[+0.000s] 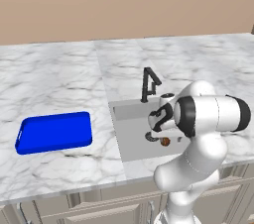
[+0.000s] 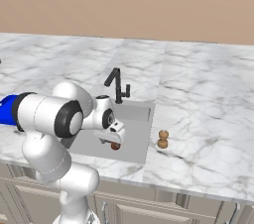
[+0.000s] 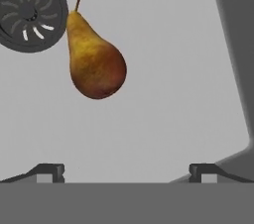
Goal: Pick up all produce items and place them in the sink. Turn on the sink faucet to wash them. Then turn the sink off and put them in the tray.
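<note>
An orange-brown pear (image 3: 96, 59) with a short stem lies on the floor of the grey sink (image 1: 133, 141), its narrow end touching the round dark drain (image 3: 30, 12). My gripper (image 3: 127, 171) hangs open well above the basin floor, its fingertips (image 3: 49, 171) wide apart and short of the pear. From the base views the gripper (image 1: 154, 136) (image 2: 112, 138) is above the sink (image 2: 135, 134), with the pear (image 1: 165, 141) (image 2: 115, 145) below it. The black faucet (image 1: 149, 82) (image 2: 117, 84) stands at the sink's back edge. The blue tray (image 1: 54, 132) lies on the counter to the left.
A small tan lumpy item (image 2: 162, 139) stands on the marble counter just right of the sink. The sink's side wall (image 3: 233, 44) rises close on the right of the hand view. My own arm hides part of the basin.
</note>
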